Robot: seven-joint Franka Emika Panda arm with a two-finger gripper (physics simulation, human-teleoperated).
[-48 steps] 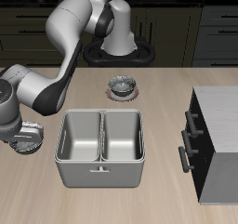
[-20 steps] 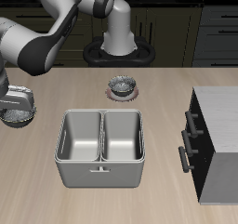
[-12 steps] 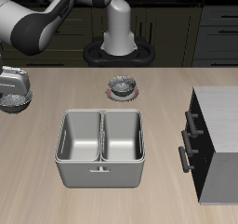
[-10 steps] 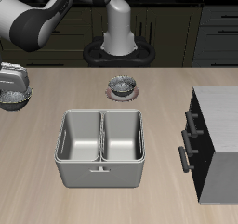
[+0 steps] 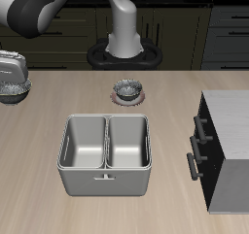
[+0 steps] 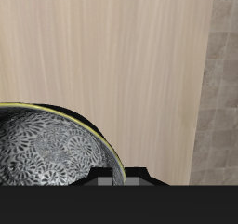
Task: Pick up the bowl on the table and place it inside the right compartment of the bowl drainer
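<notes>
The bowl [image 5: 11, 92], small and metallic grey, hangs in the air at the side edge of the table, level with its back part. My gripper [image 5: 10, 80] is shut on its rim from above. In the wrist view the bowl's speckled inside [image 6: 45, 155] fills the space close under the camera, and a dark fingertip [image 6: 112, 177] sits on its rim. The bowl drainer [image 5: 105, 177], a grey metal tub with two wells, stands near the table's middle, well away from the held bowl. Both wells look empty.
A twin bowl [image 5: 127, 88] on a pinkish disc rests behind the drainer. A grey cabinet box [image 5: 227, 131] with dark handles stands at the other side of the table. The robot's base [image 5: 124, 44] is at the back. Tiled floor [image 6: 219, 88] shows beyond the table's edge.
My gripper has risen with the bowl in it and drifted farther back and outward, toward the table's side edge. The drainer and the twin bowl have not moved.
</notes>
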